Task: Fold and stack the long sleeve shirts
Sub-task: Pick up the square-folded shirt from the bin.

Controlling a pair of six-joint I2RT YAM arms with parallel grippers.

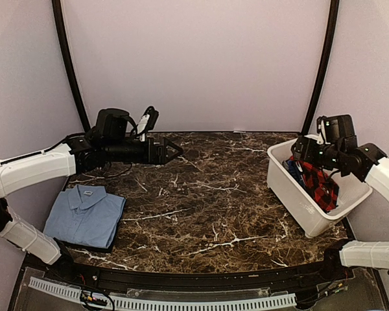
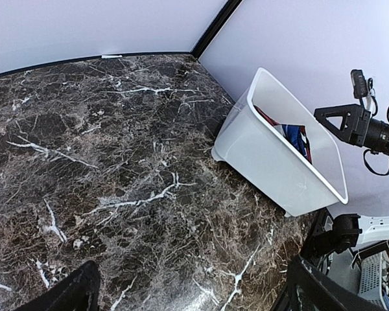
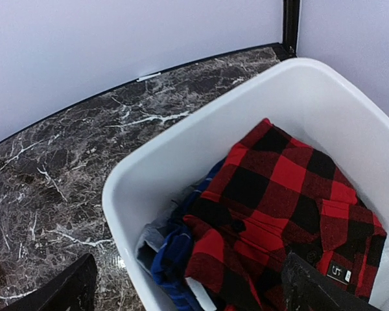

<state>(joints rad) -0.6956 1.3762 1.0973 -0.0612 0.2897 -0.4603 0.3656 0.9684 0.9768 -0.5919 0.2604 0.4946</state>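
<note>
A red-and-black checked flannel shirt [image 1: 321, 184] [image 3: 285, 207] lies crumpled on top inside the white bin [image 1: 292, 194] [image 3: 181, 162] at the right. A dark blue shirt [image 3: 175, 259] is bunched under it against the bin's near wall. A light blue collared shirt [image 1: 84, 214] lies folded flat at the table's front left. My right gripper [image 1: 298, 148] [image 3: 188, 288] hangs open above the bin, over the flannel, with nothing between its fingers. My left gripper [image 1: 172, 152] [image 2: 194, 298] hovers open over the back left of the table, pointing right towards the bin, and holds nothing.
The dark marble table [image 1: 201, 201] spreads bare between the folded shirt and the bin. Pale walls with black corner posts [image 1: 321, 65] close in the back. In the left wrist view the bin [image 2: 266, 162] stands at the right edge with the right arm [image 2: 366, 129] over it.
</note>
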